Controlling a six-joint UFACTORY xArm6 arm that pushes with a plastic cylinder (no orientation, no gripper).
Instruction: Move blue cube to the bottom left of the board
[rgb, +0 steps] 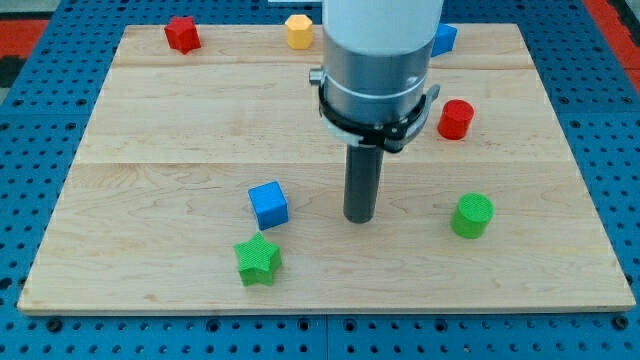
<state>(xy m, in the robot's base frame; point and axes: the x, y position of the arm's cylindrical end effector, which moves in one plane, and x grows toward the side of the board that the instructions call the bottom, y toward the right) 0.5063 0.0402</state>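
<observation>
The blue cube (268, 204) sits on the wooden board (150, 150), left of centre in the lower half. My tip (360, 218) rests on the board to the right of the cube, a clear gap between them. A green star (258, 260) lies just below the cube, close to its lower left corner.
A green cylinder (471, 215) stands right of my tip. A red cylinder (455, 119) is at the right. A red star (182, 34) is at the top left, a yellow hexagonal block (298, 30) at the top centre. Another blue block (444, 39) shows behind the arm (380, 60).
</observation>
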